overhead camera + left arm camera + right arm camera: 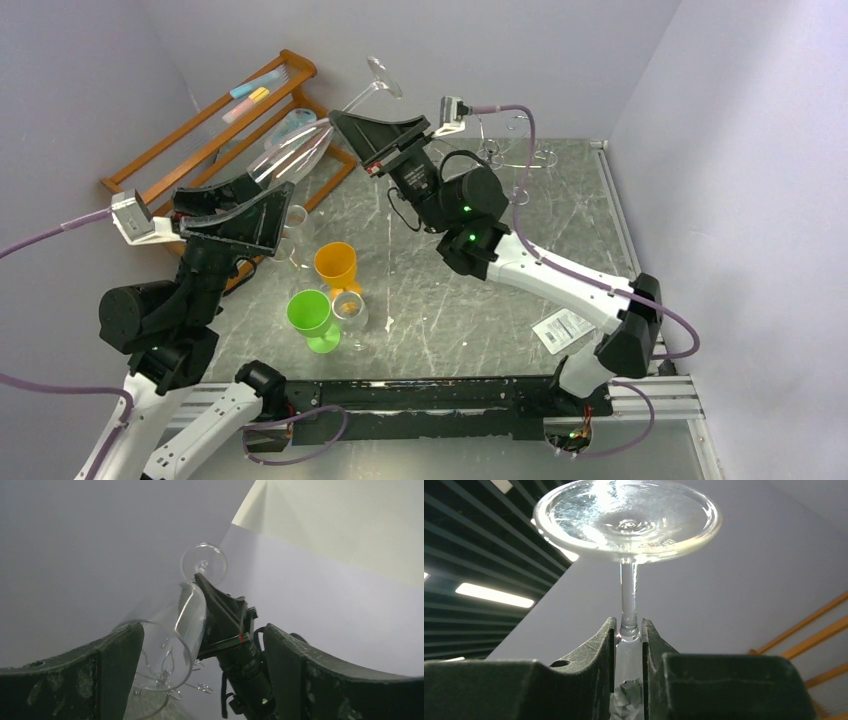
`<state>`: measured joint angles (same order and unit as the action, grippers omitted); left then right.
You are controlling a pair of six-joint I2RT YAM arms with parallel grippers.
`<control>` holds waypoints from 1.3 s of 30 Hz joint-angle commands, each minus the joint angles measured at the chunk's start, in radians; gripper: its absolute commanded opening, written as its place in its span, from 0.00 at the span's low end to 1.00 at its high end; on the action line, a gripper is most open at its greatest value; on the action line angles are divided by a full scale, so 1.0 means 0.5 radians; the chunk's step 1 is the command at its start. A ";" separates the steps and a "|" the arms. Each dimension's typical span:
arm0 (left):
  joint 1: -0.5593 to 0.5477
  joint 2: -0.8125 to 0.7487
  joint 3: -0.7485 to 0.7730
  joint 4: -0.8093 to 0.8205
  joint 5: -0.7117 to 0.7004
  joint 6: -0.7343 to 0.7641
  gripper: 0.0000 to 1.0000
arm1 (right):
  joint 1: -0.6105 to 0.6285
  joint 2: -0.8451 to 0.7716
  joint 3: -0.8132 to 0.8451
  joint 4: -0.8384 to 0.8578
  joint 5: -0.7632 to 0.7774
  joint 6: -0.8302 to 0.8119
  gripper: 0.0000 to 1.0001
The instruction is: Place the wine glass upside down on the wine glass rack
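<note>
Right claw (629, 631) pinches wine glass (626, 515); foot's embossed lettering unreadable.

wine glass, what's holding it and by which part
The right end effector clamps the wine glass by its stem; the left end effector is open around the bowl.

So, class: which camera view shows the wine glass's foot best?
The right wrist view: the foot fills the top, its stem clamped in the right tool. The top view shows it small and far; the left wrist view shows it small beyond the bowl.
</note>
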<state>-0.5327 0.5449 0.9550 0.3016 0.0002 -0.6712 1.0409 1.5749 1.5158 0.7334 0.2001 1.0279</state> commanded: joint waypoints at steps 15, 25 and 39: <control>-0.005 -0.028 0.330 -0.921 0.634 0.681 0.97 | -0.086 -1.112 -0.413 -1.122 0.135 -1.011 0.00; -0.004 0.056 0.223 -0.982 0.530 0.632 0.97 | -0.085 -1.453 -0.465 -2.093 0.380 -1.320 0.00; -0.005 0.440 0.147 -0.915 0.568 0.454 0.92 | -0.085 -1.563 -0.869 -2.241 0.504 -1.384 0.00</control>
<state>-0.5331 0.7456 1.0595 -0.1783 0.2546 -0.3954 1.0004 0.8215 1.1351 -0.4232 0.3870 0.3805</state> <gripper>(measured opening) 0.922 0.208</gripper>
